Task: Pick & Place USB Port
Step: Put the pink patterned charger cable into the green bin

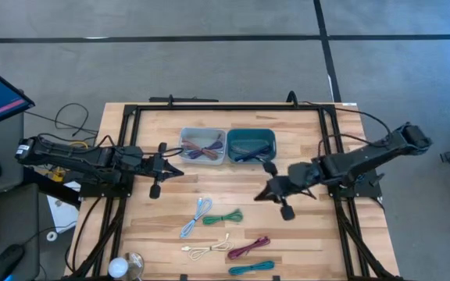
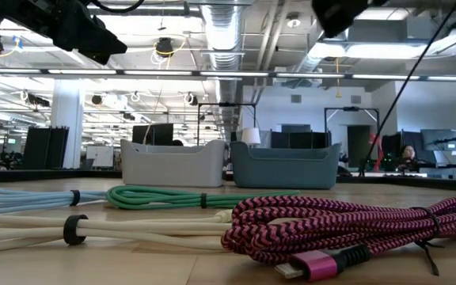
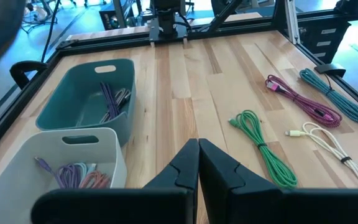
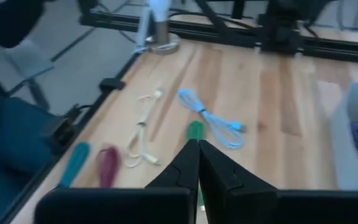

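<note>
Several coiled USB cables lie on the wooden table's near half: light blue (image 1: 196,216), green (image 1: 223,218), cream (image 1: 209,249), magenta (image 1: 248,247) and teal (image 1: 251,268). A grey bin (image 1: 202,145) and a teal bin (image 1: 251,144) stand side by side at the far middle, each with cables inside. My left gripper (image 1: 180,168) hovers shut beside the grey bin's left end, its fingers (image 3: 198,155) empty. My right gripper (image 1: 258,195) hovers shut just near of the teal bin, above the table and to the right of the green cable (image 4: 194,130), and holds nothing.
A black frame (image 1: 123,156) runs round the table top. A small lamp with a white top (image 1: 119,268) and a round metal base stands at the near left corner. Bare wood lies between the bins and the cables.
</note>
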